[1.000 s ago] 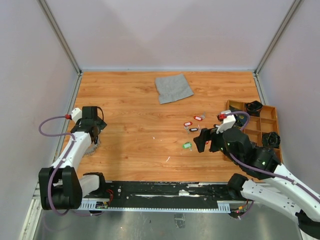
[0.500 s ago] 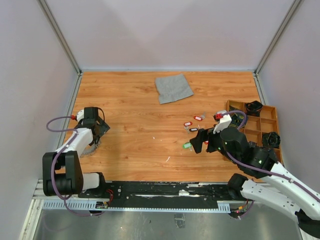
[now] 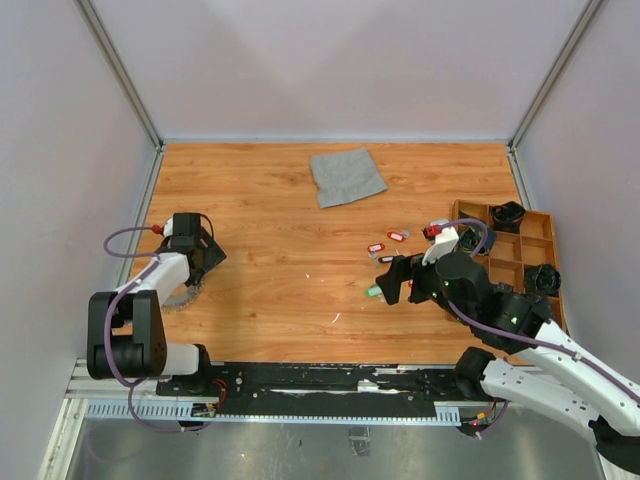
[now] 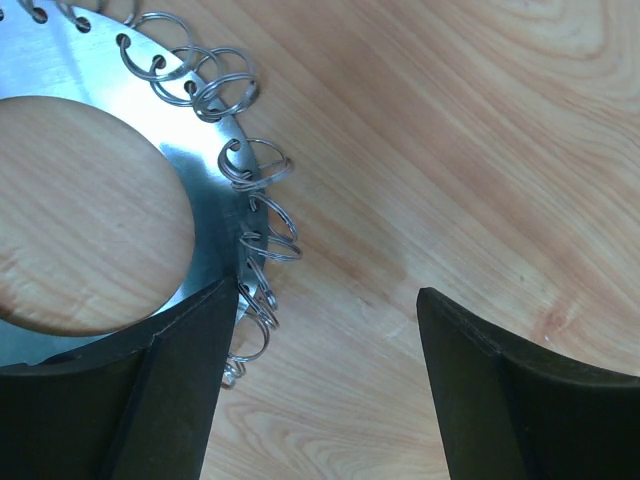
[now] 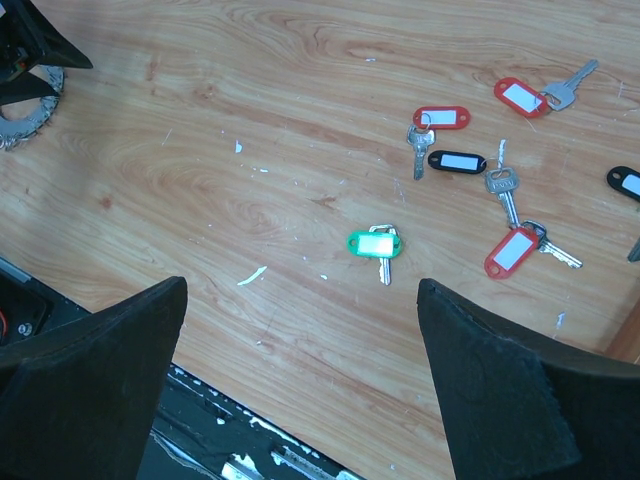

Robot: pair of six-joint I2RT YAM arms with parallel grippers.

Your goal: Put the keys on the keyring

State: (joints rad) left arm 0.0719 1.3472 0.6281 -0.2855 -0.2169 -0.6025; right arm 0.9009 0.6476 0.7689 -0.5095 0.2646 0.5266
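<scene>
A: Two changes since a second ago. The right gripper (image 5: 300, 300) is sliding left, further over the black-tagged key (image 5: 470, 160) and toward the green-tagged key (image 5: 373, 243). The left gripper (image 4: 325, 310) is shifting in over the keyring (image 3: 180, 297) as its elbow is folding.

B: Jaws?

A: Both pairs are standing apart, gripping nothing. The left pair is spanning bare table (image 4: 480, 120), with one finger overlapping the keyring's rim. Whether it is touching, I cannot tell.

B: Meaning for the task?

A: I am reading it as two approaches under way, one arm going for the keyring and the other for a first key. No key is threaded yet.

B: Where is the keyring lying?

A: Flat at the table's left side, well apart from the keys, with small split rings (image 4: 262, 215) fringing its rim.

B: Green key's orientation?

A: In the right wrist view its tag is running left-right. The blade is pointing toward the near edge, roughly square to the tag.
</scene>
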